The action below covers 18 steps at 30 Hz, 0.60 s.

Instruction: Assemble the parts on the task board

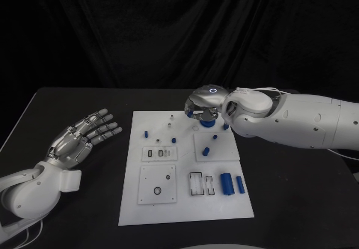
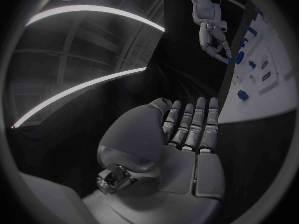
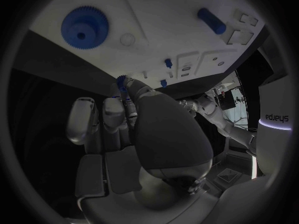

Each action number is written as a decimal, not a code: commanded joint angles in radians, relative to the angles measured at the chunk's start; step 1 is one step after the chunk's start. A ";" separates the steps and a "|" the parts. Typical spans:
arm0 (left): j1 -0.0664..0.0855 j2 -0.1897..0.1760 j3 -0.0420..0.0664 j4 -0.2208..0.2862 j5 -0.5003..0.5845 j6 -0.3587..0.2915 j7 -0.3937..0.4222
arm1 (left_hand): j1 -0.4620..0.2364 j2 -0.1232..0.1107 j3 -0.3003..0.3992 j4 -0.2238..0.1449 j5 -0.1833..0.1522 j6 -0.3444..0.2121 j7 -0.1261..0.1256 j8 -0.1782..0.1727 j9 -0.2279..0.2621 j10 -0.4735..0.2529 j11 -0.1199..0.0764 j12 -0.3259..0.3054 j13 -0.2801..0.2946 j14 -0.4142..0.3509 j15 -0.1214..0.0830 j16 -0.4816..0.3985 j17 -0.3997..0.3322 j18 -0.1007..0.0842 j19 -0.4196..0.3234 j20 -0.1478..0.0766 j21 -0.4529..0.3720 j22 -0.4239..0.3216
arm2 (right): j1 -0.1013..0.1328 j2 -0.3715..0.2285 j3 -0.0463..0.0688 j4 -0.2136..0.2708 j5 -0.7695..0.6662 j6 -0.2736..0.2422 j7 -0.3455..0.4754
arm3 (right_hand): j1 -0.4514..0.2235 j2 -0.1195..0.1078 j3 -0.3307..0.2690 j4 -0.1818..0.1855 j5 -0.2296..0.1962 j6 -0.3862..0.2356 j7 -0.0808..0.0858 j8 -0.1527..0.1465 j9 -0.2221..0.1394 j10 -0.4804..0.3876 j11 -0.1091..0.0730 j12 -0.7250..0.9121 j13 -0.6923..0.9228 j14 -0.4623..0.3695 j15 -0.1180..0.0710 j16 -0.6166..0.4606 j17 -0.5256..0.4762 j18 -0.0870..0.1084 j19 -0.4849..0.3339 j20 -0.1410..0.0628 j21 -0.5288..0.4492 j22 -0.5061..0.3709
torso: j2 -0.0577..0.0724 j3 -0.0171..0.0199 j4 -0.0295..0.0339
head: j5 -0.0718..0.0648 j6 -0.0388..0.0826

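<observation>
The left hand [image 1: 81,137] lies at about nine o'clock from the task board [image 1: 185,205], palm sideways over the black table [image 1: 299,197], fingers spread and straight, holding nothing; the left wrist view shows the same flat palm [image 2: 187,134] with the board's edge [image 2: 261,104] beyond it. The white task board sits in the middle of the table, carrying small blue parts: short pegs [image 1: 174,140] toward its far left quarter, a peg [image 1: 206,151] near the centre, and two larger blue cylinders [image 1: 226,184] lying side by side at about four o'clock on the plate. At the board's twelve o'clock edge the right hand [image 1: 203,106] hangs fingers down, pinching a small blue gear [image 3: 121,78] between its fingertips. Just beneath it a larger blue gear [image 3: 84,27] rests flat on the board, with a blue cylinder [image 3: 212,21] lying well apart from it.
</observation>
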<state>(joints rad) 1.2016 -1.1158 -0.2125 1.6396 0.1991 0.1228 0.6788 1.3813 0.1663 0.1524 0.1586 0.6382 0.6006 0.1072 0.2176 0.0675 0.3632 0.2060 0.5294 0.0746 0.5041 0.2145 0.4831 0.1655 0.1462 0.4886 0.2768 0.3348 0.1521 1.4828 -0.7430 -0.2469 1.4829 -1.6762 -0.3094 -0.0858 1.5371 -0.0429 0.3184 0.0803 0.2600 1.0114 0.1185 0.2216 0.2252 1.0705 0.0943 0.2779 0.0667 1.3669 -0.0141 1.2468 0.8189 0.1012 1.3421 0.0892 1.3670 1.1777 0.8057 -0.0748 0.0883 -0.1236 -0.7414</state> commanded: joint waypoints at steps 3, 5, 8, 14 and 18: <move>0.002 0.002 0.000 0.005 0.010 0.008 0.083 | 0.008 0.000 0.007 0.002 0.002 0.002 0.003 0.004 0.001 0.002 0.003 0.005 -0.001 -0.001 0.008 0.004 0.001 -0.012 -0.003 0.006 0.004 0.001 | 0.016 0.048 0.000 -0.034 0.059 -0.020 0.002 | -0.012 -0.008 0.012 0.004 -0.020 -0.003 0.002 0.000 0.010 0.037 -0.028 -0.023 -0.001 0.007 0.000 0.000 0.001 -0.012 0.003 0.004 0.004 0.002 | 0.001 -0.0006 0.0000 | 0.003 -0.001; 0.002 0.001 0.000 0.007 0.010 0.006 0.081 | 0.008 -0.001 0.008 0.001 0.002 0.003 0.003 0.005 0.002 0.003 0.004 0.005 -0.001 -0.001 0.009 0.005 0.001 -0.013 -0.004 0.006 0.004 0.001 | 0.019 0.075 0.001 -0.056 0.062 0.000 0.002 | -0.016 -0.010 0.013 0.006 -0.024 -0.006 0.002 -0.002 0.011 0.037 -0.028 -0.029 -0.001 0.007 0.001 -0.001 0.001 -0.013 0.003 0.005 0.005 0.004 | 0.001 -0.0008 -0.0002 | 0.006 -0.002; 0.002 0.000 0.000 0.009 0.011 0.003 0.080 | 0.008 -0.002 0.008 0.001 0.002 0.003 0.004 0.005 0.002 0.003 0.004 0.005 -0.001 -0.001 0.009 0.005 0.001 -0.013 -0.004 0.006 0.004 0.001 | 0.022 0.118 0.001 -0.096 0.065 0.032 0.004 | -0.020 -0.011 0.015 0.008 -0.029 -0.010 0.002 -0.005 0.014 0.036 -0.026 -0.038 -0.001 0.005 0.002 -0.003 -0.004 -0.012 0.002 0.006 0.003 0.004 | 0.001 -0.0006 0.0002 | 0.009 -0.004; 0.002 0.003 0.000 0.007 0.011 0.002 0.080 | 0.008 -0.002 0.009 0.000 0.003 0.003 0.004 0.005 0.002 0.003 0.004 0.005 -0.001 -0.001 0.009 0.006 0.001 -0.013 -0.004 0.006 0.004 0.001 | 0.017 0.168 0.001 -0.154 0.067 0.055 0.010 | -0.027 -0.012 0.018 0.012 -0.039 -0.019 0.004 -0.011 0.017 0.034 -0.023 -0.052 -0.001 0.003 0.005 -0.005 -0.004 -0.012 0.000 0.008 0.002 0.004 | 0.000 -0.0018 0.0000 | 0.015 -0.004; 0.002 0.007 0.000 0.004 0.011 0.004 0.079 | 0.008 -0.003 0.009 0.000 0.003 0.003 0.004 0.005 0.002 0.003 0.004 0.005 -0.001 -0.002 0.010 0.006 0.000 -0.014 -0.004 0.006 0.004 0.001 | 0.010 0.192 0.001 -0.186 0.067 0.064 0.013 | -0.035 -0.016 0.018 0.017 -0.050 -0.026 0.004 -0.017 0.021 0.032 -0.020 -0.065 -0.001 0.001 0.008 -0.007 -0.007 -0.012 -0.003 0.011 -0.001 0.001 | 0.002 -0.0015 0.0017 | 0.016 -0.004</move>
<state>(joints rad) 1.2016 -1.1111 -0.2125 1.6431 0.2032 0.1216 0.6791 1.3813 0.1663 0.1566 0.1599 0.6382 0.6006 0.1072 0.2176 0.0675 0.3631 0.2059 0.5294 0.0746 0.5005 0.2180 0.4830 0.1654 0.1462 0.4886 0.2768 0.3348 0.1519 1.4970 -0.5539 -0.2469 1.3051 -1.6153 -0.2747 -0.0806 1.5140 -0.0565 0.3345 0.0938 0.2130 0.9911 0.1233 0.2075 0.2446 1.0994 0.0729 0.2163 0.0659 1.3668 -0.0141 1.2454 0.8131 0.1015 1.3382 0.0931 1.3670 1.1807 0.8066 -0.0762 0.0889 -0.1085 -0.7455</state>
